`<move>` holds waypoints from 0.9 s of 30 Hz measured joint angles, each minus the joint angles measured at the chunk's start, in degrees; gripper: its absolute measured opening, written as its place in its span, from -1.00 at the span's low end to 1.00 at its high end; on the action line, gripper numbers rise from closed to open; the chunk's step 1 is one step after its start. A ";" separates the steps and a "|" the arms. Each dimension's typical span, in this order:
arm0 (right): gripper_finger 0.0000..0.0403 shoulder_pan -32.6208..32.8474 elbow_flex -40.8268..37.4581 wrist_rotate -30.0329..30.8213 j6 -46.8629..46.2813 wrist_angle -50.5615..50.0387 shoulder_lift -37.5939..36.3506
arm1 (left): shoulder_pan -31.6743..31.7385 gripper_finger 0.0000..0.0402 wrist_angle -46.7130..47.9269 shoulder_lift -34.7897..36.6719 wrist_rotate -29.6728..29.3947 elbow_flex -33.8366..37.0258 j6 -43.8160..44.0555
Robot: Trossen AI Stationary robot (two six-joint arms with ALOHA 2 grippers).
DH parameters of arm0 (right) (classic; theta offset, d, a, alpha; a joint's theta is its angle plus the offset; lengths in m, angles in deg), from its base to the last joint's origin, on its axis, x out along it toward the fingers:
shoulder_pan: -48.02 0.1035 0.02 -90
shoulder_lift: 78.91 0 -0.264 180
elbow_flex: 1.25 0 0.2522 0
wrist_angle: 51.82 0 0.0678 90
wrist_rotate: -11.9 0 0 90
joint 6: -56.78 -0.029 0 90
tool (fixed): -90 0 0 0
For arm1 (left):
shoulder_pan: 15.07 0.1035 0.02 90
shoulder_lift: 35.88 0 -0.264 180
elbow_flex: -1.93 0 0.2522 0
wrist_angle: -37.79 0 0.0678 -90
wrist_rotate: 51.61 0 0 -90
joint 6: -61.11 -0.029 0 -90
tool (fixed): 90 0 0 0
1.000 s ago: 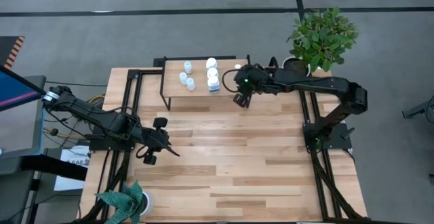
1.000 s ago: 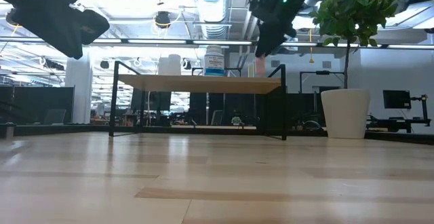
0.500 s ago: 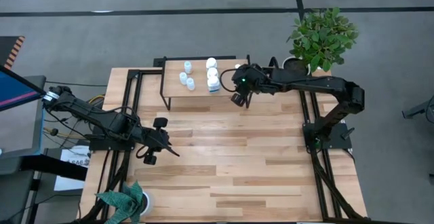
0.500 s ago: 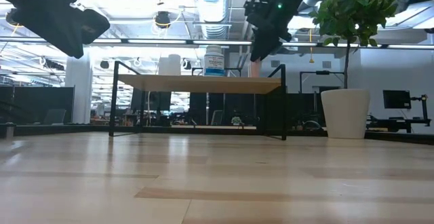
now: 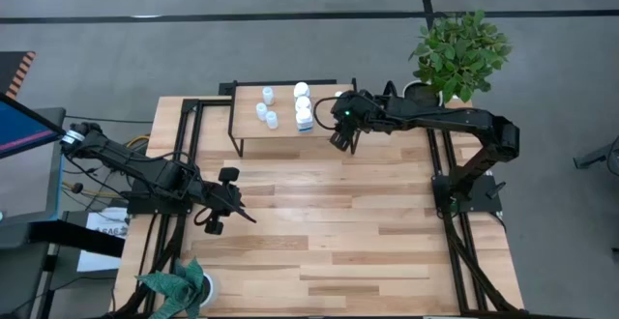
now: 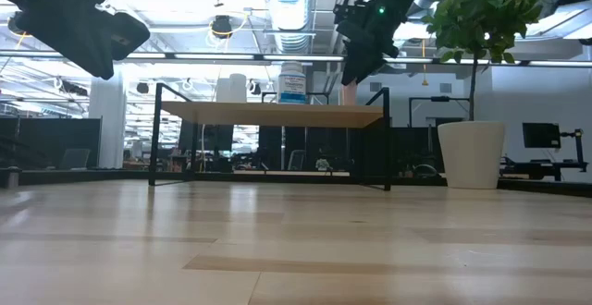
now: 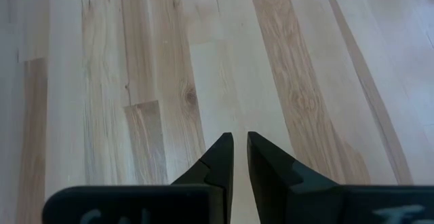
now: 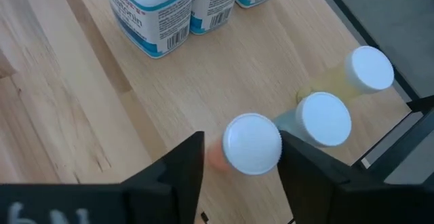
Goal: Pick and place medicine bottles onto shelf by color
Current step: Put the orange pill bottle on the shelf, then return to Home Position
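Observation:
The shelf stands at the table's far side. On it stand three bigger white bottles with blue labels and several tiny ones. My right gripper is open above the shelf's right end. Its fingers stand on either side of a tiny white-capped bottle with an orange body, which stands upright on the shelf top. I cannot tell whether a finger touches it. Two more tiny bottles stand just beyond it. My left gripper is shut and empty over the table's near left.
A potted plant in a white pot stands at the far right, close behind my right arm. Another green plant sits at the near left corner. Bare wooden tabletop lies between the shelf and the near edge.
My right gripper has gone a little toward the table's left edge and slightly down, staying over the shelf's right end.

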 joint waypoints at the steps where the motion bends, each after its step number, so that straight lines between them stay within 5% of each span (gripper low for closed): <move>1: -0.03 0.00 0.00 0.00 0.00 0.03 0.00 | 0.00 -0.84 0.00 0.00 0.00 0.00 0.00; 11: 0.14 -0.33 4.00 0.07 0.00 -3.79 0.00 | -0.02 -0.84 0.00 -0.02 0.00 0.00 0.08; 20: 0.12 2.38 16.86 0.04 -2.34 -22.22 -0.17 | 0.00 -0.84 1.05 0.29 0.43 -0.02 -1.25; 27: 0.09 8.58 15.47 0.11 -3.29 -32.84 -7.59 | 0.00 -0.84 0.24 6.65 -1.52 3.32 -0.52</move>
